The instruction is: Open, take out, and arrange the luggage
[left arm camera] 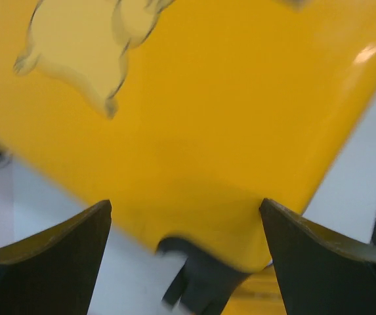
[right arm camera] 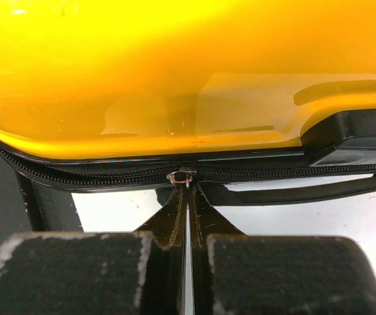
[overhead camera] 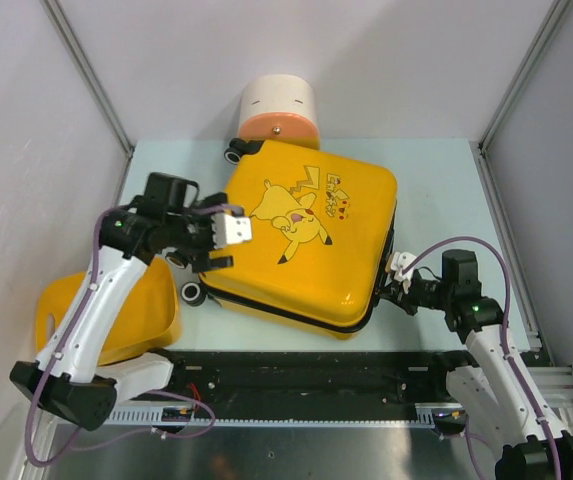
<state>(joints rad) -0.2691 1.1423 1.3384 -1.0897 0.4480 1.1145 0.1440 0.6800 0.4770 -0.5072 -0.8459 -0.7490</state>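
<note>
Nearest you, your right hand [right arm camera: 188, 200] has its fingers pressed together on the zipper pull [right arm camera: 182, 176] at the luggage's [overhead camera: 311, 240] right edge. The luggage lies flat mid-surface [overhead camera: 436, 180], print up, wheeled end to your left, long axis running left to right and slightly skewed. Your left hand [overhead camera: 228, 232] hangs spread wide over that wheeled edge; its view is blurred, so contact is unclear. The left arm partly hides the yellow tub [overhead camera: 146, 310]. The cream-and-orange container [overhead camera: 279, 110] stands behind the luggage.

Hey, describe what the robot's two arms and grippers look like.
The left arm and right arm have white links, black joints with green lights, and lilac cables looping alongside. The left gripper has dark wedge-shaped fingers; the right gripper has black, tapered, foam-padded ones.
</note>
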